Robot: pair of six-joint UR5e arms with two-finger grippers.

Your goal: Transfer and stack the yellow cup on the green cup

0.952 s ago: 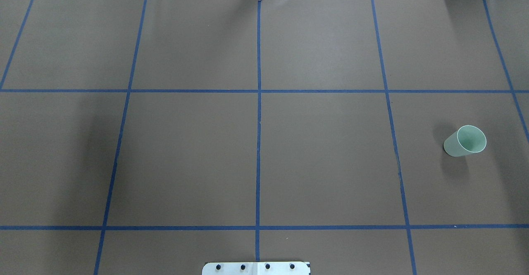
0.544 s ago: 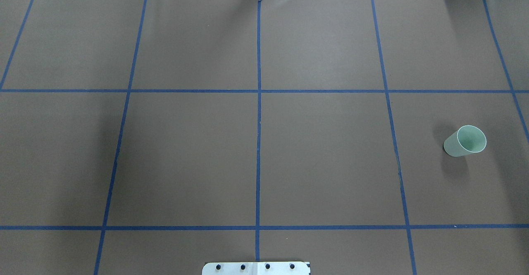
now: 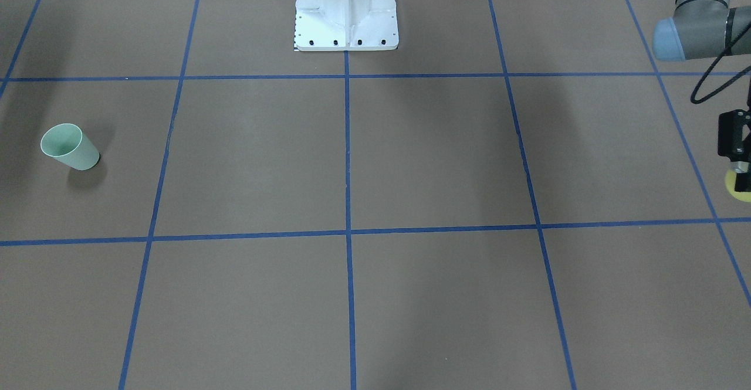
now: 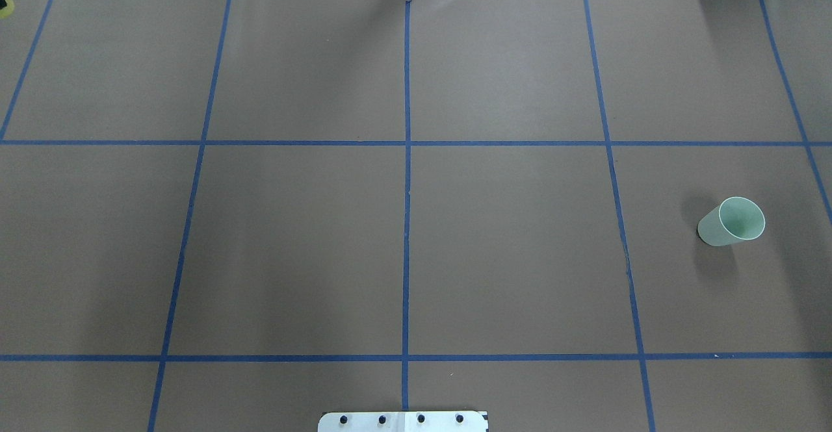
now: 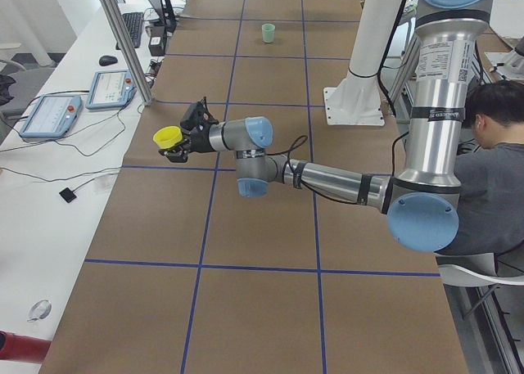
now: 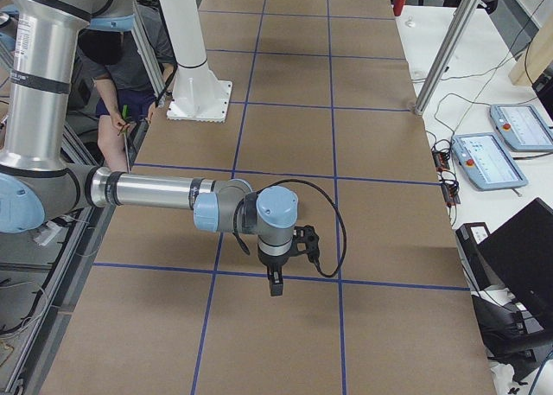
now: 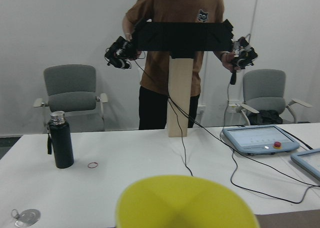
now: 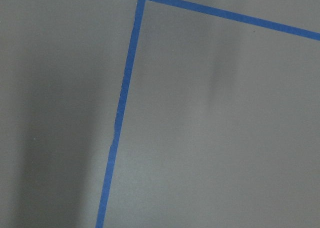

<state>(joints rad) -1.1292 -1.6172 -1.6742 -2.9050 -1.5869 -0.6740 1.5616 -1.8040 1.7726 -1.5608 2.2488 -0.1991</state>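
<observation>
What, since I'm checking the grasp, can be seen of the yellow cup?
The yellow cup is bright yellow, smooth and plastic-looking, tapered, with no handle. It hangs in the air over the table's left side, seemingly mouth up, held at its side by the left gripper. Nothing else touches it. The left wrist view shows only its near wall, and the front view only a sliver of it at the picture's edge.

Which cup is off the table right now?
The yellow cup: the left end effector holds it in the air. The green cup stands on the table, untouched.
</observation>
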